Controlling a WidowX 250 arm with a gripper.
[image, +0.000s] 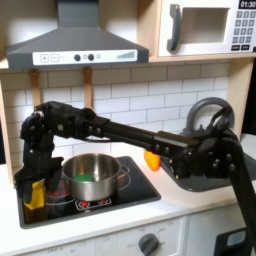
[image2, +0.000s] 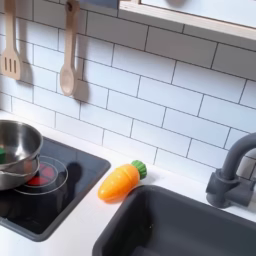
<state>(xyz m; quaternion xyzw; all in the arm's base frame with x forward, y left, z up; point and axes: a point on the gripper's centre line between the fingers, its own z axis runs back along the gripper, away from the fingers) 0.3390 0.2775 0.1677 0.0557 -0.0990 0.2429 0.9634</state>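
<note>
This is a toy kitchen. In the first exterior view a grey hood (image: 72, 38) hangs over a black stove (image: 90, 199) with a steel pot (image: 94, 177), and a microwave (image: 205, 27) sits in the upper cabinet. White tiles (image2: 170, 95) line the wall behind. In the second exterior view wooden spoons (image2: 67, 60) hang by a dark sink (image2: 175, 228) and faucet (image2: 228, 178); the carrot (image2: 120, 181) is probably plastic.

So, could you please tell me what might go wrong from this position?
1. The gripper is low at the stove's left edge over a yellow object; whether the fingers hold it is unclear, so it might slip.
2. The pot sits right beside the gripper, so a sideways move could knock it.
3. The arm passes well clear of the carrot, but a stray move might nudge it.
</note>
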